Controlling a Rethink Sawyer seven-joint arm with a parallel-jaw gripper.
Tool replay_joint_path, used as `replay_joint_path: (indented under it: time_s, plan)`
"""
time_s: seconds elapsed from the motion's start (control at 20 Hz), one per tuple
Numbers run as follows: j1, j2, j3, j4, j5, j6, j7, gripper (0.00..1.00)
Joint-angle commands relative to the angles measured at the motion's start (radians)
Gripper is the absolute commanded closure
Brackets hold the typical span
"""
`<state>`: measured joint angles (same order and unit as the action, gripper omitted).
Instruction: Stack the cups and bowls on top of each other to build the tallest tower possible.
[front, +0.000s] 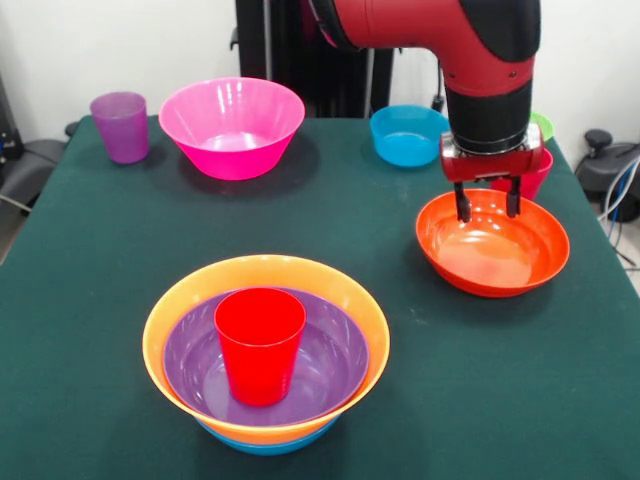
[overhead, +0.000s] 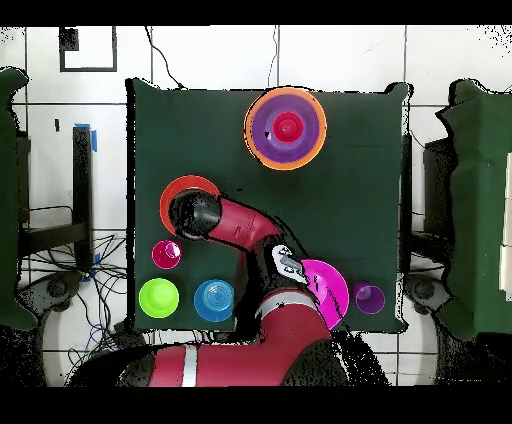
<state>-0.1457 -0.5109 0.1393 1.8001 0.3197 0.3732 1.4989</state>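
Observation:
The tower (front: 266, 360) stands at the front centre: a blue bowl at the bottom, an orange bowl (front: 160, 330) on it, a purple bowl (front: 330, 365) nested inside, and a red cup (front: 260, 343) upright in the middle. From overhead the tower (overhead: 286, 128) lies at the top. My gripper (front: 487, 208) hangs open over the far side of a red-orange bowl (front: 495, 255), with nothing between its fingers. Overhead, the arm's wrist covers most of the red-orange bowl (overhead: 168, 195). A pink cup (front: 538, 176) stands just behind the gripper.
A pink bowl (front: 232, 125), a purple cup (front: 120, 126), a blue bowl (front: 405, 135) and a green bowl (front: 543, 124) line the far side. Overhead, the green bowl (overhead: 158, 297), blue bowl (overhead: 213, 298), pink bowl (overhead: 335, 285) and purple cup (overhead: 368, 297) sit near the bottom edge.

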Motion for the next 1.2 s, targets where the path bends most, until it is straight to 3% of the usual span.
replay_joint_path:
  time_s: [0.05,0.2,0.45,0.6,0.85,1.2]
  plan:
    - [-0.001,0.053,0.113,0.033,-0.06,-0.045,0.092,0.0]
    - [0.056,-0.001,0.019,0.027,-0.092,0.021,0.106,0.0]
    - [0.077,-0.165,-0.084,0.141,-0.149,0.151,0.106,0.0]
    - [0.097,-0.218,-0.164,0.163,-0.195,0.21,0.108,0.0]
    - [0.109,-0.261,-0.23,0.181,-0.254,0.269,0.104,0.0]
    - [0.217,-0.241,-0.426,0.175,-0.35,0.23,0.216,0.0]
